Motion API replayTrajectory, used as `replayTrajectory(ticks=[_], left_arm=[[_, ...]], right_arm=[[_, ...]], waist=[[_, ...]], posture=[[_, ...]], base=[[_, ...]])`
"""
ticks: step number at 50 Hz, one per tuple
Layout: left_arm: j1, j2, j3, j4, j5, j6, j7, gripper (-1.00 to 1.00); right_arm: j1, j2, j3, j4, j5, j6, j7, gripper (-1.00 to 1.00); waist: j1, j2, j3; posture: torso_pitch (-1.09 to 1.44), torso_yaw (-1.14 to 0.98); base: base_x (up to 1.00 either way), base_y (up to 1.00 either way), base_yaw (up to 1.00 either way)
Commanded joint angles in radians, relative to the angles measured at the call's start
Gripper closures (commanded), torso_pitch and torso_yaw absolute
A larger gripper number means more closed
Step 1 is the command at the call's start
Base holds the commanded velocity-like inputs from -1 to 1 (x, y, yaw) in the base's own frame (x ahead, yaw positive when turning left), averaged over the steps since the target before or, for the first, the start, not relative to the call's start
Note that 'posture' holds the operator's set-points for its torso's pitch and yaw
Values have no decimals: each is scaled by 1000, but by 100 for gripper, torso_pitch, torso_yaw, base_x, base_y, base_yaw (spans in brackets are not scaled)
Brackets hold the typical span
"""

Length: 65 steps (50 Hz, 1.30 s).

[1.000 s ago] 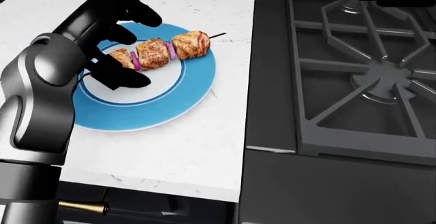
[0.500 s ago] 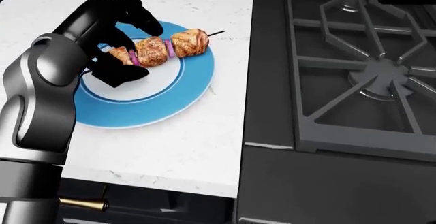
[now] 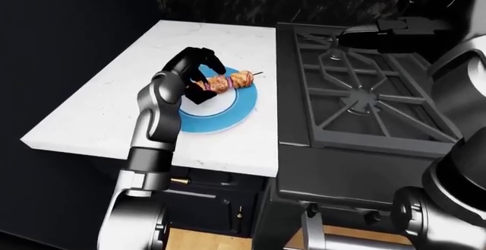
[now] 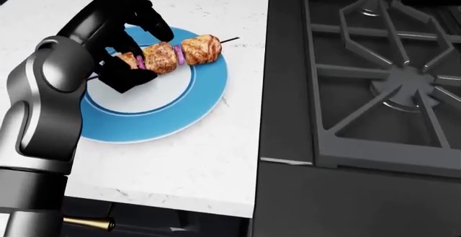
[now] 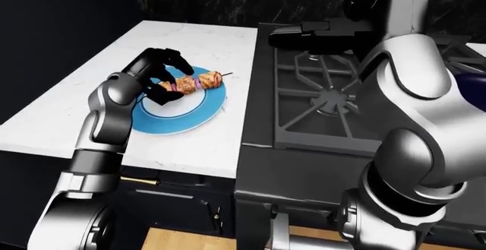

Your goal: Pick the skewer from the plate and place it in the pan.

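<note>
While my left hand (image 4: 129,42) curls narrowly round the skewer (image 4: 169,56) on the blue plate (image 4: 158,118) | light, thin stick, chunks may slide | best held round its left meat chunk.

Left hand closing on the skewer over the blue plate

The plate (image 4: 155,113), blue-rimmed with a white centre, is sitting on the white counter (image 4: 194,161); the left hand (image 4: 119,37) is reaching over the plate's upper left part, its black fingers (image 4: 147,21) curling round the left end of the skewer (image 4: 173,55), one above and one below it. The skewer's meat chunks and purple onion slices are lying across the plate's upper half, the stick's tip poking just past the rim toward the stove grate (image 4: 382,75), which is lying to the right of the plate, well apart from it.
</note>
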Motion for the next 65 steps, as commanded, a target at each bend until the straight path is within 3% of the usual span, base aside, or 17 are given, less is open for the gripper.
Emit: replayTrajectory(ticks=[1,5,8,12,14,20,25,37,43,49,61,62,64,65], left_arm=[[-28,7,4,-24,3,-4,-2,20],[-32,6,4,-29,1,0,-8,25],[-36,6,4,-47,0,12,-22,45],[-39,7,7,-62,-2,21,-34,48],[-43,8,8,-73,-4,29,-41,65],[-49,11,10,-76,-8,34,-41,77],[-69,20,13,-63,-15,35,-42,100],[-119,38,21,-63,-35,61,-67,100],[-158,49,23,-66,-44,91,-89,100],[-189,56,25,-46,-56,95,-86,100],[-197,63,27,-47,-68,103,-81,100],[-195,62,26,-49,-68,105,-82,100],[-197,62,26,-47,-69,105,-81,100],[-198,62,26,-47,-69,106,-81,100]], right_arm=[[-30,-13,-12,-16,-4,-27,-2,-100],[-33,-14,-12,-15,-2,-25,-4,-100],[-34,-14,-13,-17,0,-23,-6,-100],[-36,-15,-14,-18,2,-21,-8,-100],[-35,-16,-13,-18,3,-20,-9,-100],[-34,-16,-12,-17,3,-22,-9,-100],[-33,-15,-12,-18,3,-21,-10,-100],[-37,-22,-20,-20,12,-15,-16,-100],[-52,-37,-17,-29,20,63,-27,-100],[-41,-49,12,-18,-40,109,0,-100],[-54,-13,-4,-31,-113,151,50,-100],[-55,-12,-5,-30,-116,152,52,-100],[-57,-11,-5,-30,-122,153,56,-100],[-54,-10,-4,-29,-126,147,59,-100]], waist=[[1,-2,-26],[1,-2,-25],[1,-2,-25],[1,-3,-23],[2,-4,-22],[3,-6,-19],[4,-7,-18],[6,-9,-15],[7,-9,-15],[8,-12,-13],[7,-7,-14],[4,-1,-34],[-4,22,-26],[-1,27,-8]], posture=[[0,0],[0,0],[0,0],[0,0],[0,0],[0,0],[0,0],[0,0],[0,0],[0,0],[0,0],[0,0],[0,0],[0,0]], base=[[0,0,0],[0,0,0],[0,0,0],[0,0,0],[0,0,0],[0,0,0],[0,0,0],[0,0,0],[0,0,0],[0,0,0],[0,0,0],[0,-12,0],[0,-21,0],[0,-1,0]])
